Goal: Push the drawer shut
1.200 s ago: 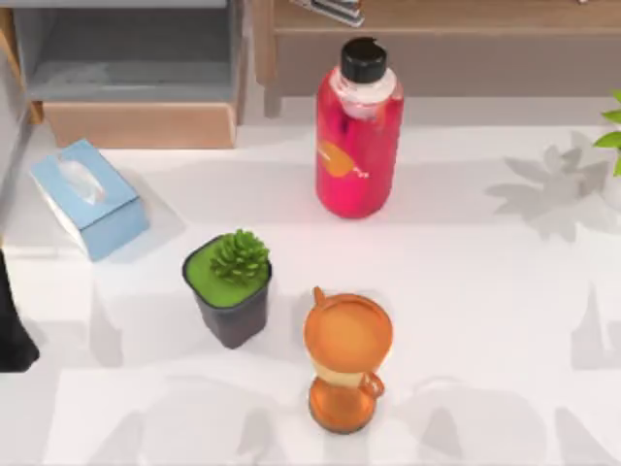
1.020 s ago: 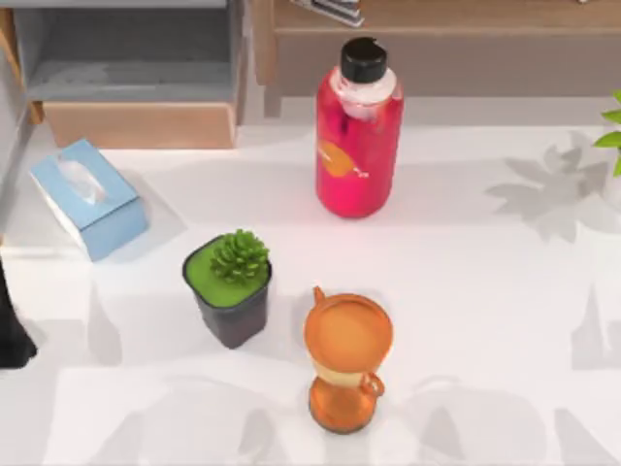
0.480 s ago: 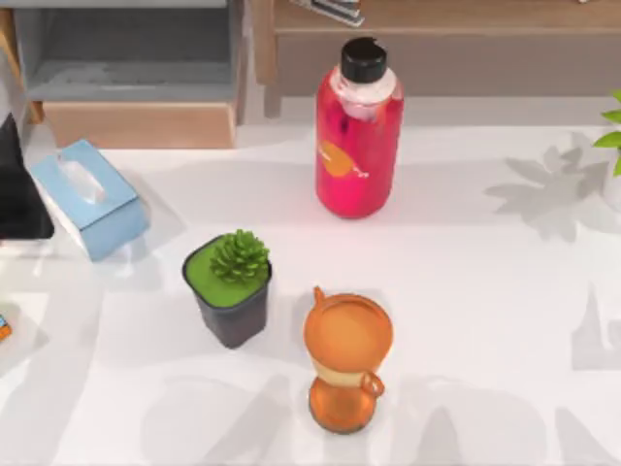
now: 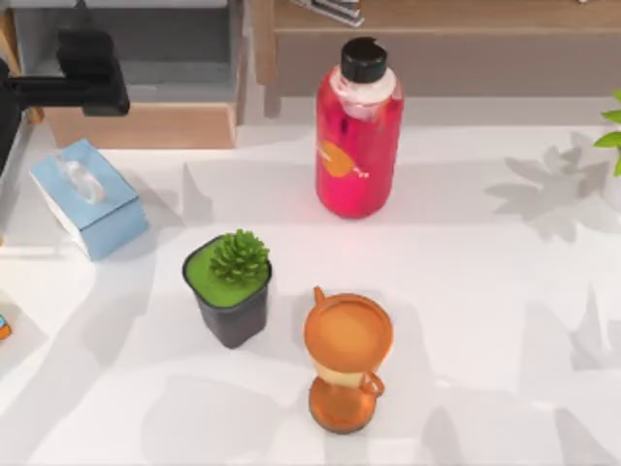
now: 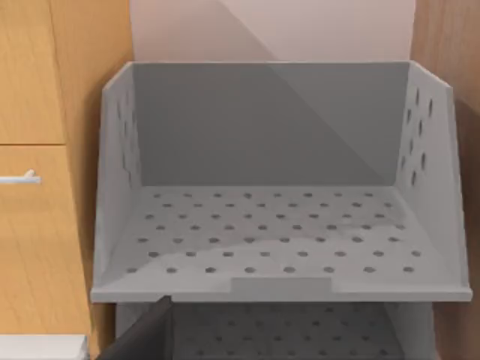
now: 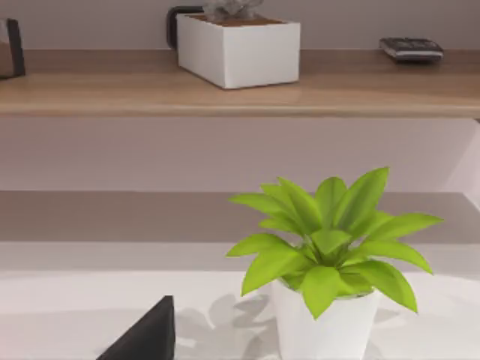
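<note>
The drawer [image 4: 141,124] stands pulled out at the back left of the table, its grey inside open to above and its light tan front panel facing the table. My left gripper [image 4: 89,58] hangs over the drawer's left part, on a black arm reaching in from the left edge. The left wrist view looks into a grey perforated box [image 5: 281,225] with a second perforated floor just below it; I cannot tell which of them is the drawer. A dark piece of my right gripper [image 6: 142,337] rises at the right wrist view's lower edge, near a leafy plant.
A light-blue tissue box [image 4: 87,199] lies just in front of the drawer. A red bottle [image 4: 357,131], a potted succulent [image 4: 231,286] and an orange cup [image 4: 347,354] stand mid-table. A long wooden shelf [image 4: 437,29] runs along the back. A green plant in a white pot [image 6: 330,300] stands far right.
My left arm has swung from the table's left edge toward the back and now hangs over the open drawer. The drawer and the table's objects have not moved.
</note>
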You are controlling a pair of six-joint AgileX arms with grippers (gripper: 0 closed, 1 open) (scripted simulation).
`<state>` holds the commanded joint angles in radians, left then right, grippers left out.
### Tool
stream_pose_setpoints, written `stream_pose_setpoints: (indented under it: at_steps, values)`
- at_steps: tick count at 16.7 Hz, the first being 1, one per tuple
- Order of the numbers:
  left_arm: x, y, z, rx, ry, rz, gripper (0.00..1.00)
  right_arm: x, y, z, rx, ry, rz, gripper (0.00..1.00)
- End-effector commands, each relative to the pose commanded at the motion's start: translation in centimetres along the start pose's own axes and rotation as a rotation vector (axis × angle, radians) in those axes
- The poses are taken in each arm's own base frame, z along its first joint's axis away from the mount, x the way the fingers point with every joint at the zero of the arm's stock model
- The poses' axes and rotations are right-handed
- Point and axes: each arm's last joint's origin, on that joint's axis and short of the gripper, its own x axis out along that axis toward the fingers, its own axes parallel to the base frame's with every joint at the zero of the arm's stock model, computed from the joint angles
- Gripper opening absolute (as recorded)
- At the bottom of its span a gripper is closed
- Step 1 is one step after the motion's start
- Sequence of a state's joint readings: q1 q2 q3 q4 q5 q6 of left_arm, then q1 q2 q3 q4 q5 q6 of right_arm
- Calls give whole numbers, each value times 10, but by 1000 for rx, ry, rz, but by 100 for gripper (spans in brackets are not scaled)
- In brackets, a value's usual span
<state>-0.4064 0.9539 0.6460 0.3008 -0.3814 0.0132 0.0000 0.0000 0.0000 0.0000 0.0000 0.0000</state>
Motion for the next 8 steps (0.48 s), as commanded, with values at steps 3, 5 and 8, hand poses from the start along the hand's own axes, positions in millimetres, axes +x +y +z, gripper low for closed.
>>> stream_pose_setpoints:
  at_steps: [3,5,8]
  values:
    - [3,-1,4,-4,-12,18,100,0,0,0,0,0,0,100]
    - [3,-1,4,-4,-12,18,100,0,0,0,0,0,0,100]
    - [4,1,3,3,-11,21,100,0,0,0,0,0,0,100]
